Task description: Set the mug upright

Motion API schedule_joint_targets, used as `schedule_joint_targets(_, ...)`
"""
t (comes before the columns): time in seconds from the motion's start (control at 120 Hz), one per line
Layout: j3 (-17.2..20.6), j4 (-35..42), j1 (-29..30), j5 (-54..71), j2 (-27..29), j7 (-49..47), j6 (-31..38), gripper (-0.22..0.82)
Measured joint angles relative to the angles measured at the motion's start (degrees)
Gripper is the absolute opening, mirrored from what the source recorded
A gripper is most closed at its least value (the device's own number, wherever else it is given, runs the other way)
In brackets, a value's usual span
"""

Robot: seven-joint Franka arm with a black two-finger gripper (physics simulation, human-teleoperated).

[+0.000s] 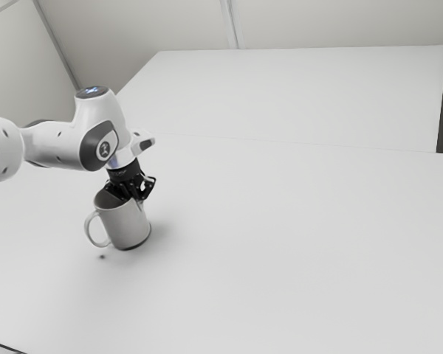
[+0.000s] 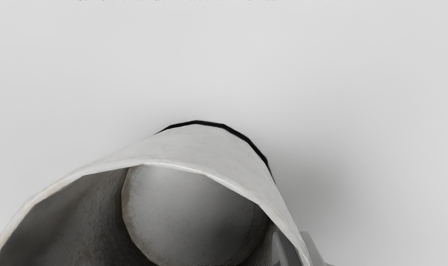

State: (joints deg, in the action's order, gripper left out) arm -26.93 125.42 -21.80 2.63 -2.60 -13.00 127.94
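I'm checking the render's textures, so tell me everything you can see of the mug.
The mug is pale grey-white and looks like glazed ceramic, with a faceted lip, a black line around its base and a darker interior with brownish mottling by its round floor. It stands about upright over the table, mouth up, its looped handle toward the exterior view's left. The jaws pinch its wall, one inside, one outside. Whether its base sits fully flat, I cannot tell.

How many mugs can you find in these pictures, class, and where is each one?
1. The mug is beneath the gripper, whose fingers straddle its wall, one inside and one outside; its handle points toward the exterior view's left.
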Motion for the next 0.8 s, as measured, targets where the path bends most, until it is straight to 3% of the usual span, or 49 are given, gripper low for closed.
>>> schedule_joint_targets(0.258, 0.0, -0.1, -0.8, -1.2, -0.9, -2.4, 1.1, -0.18)
schedule_joint_targets(0.417, 0.0, -0.2, -0.6, -1.4, -0.9, -3.0, 1.0, 0.18)
schedule_joint_targets(0.508, 0.0, -0.6, -0.5, -1.3, -0.9, -3.2, 0.9, 0.33)
schedule_joint_targets(0.642, 0.0, -1.5, -0.6, -1.3, -0.8, -3.2, 0.7, 0.46)
schedule_joint_targets(0.8, 0.0, -2.5, -0.7, -1.5, -0.2, -3.0, -0.2, 0.53)
